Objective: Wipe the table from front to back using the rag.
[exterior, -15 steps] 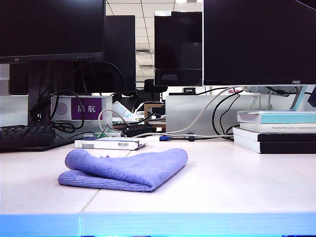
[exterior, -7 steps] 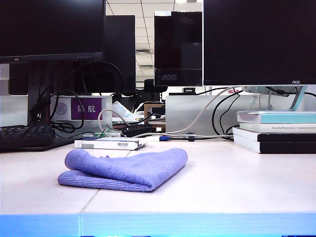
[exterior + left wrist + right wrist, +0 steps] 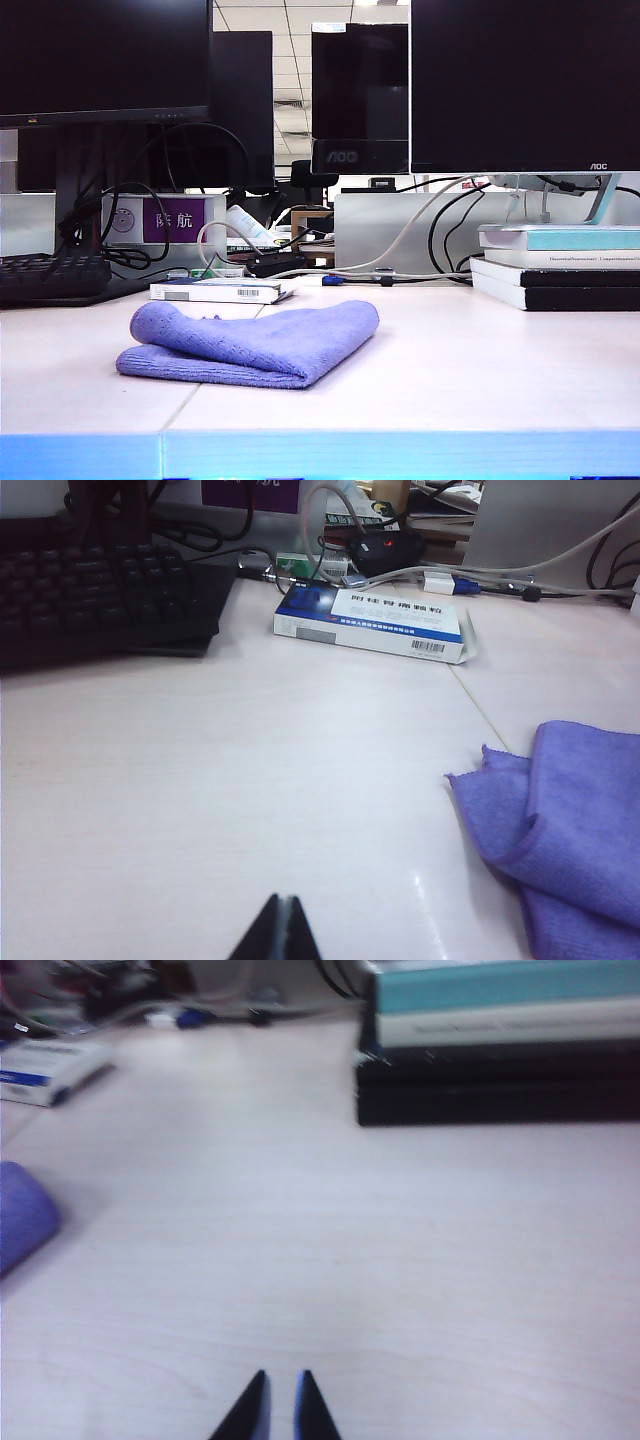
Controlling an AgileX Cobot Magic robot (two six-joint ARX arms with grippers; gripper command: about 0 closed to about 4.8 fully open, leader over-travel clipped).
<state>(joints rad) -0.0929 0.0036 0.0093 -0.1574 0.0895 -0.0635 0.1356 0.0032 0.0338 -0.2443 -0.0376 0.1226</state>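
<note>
The lavender-blue rag (image 3: 250,345) lies folded on the pale table (image 3: 450,380), left of the middle and near the light blue front edge. No gripper touches it. Neither gripper appears in the exterior view. In the left wrist view my left gripper (image 3: 284,900) is shut and empty, low over bare tabletop, with the rag (image 3: 570,820) off to one side. In the right wrist view my right gripper (image 3: 282,1375) stands narrowly open with nothing between its tips, over bare table. Only a corner of the rag (image 3: 20,1215) shows at that picture's edge.
A flat white barcoded box (image 3: 222,291) lies behind the rag. A black keyboard (image 3: 50,275) sits at the back left. A stack of books (image 3: 560,265) stands at the back right. Monitors (image 3: 520,90), cables and a power strip line the rear.
A dark shape at the right edge of the exterior view a second ago has gone out of sight. The rag lies where it was.
</note>
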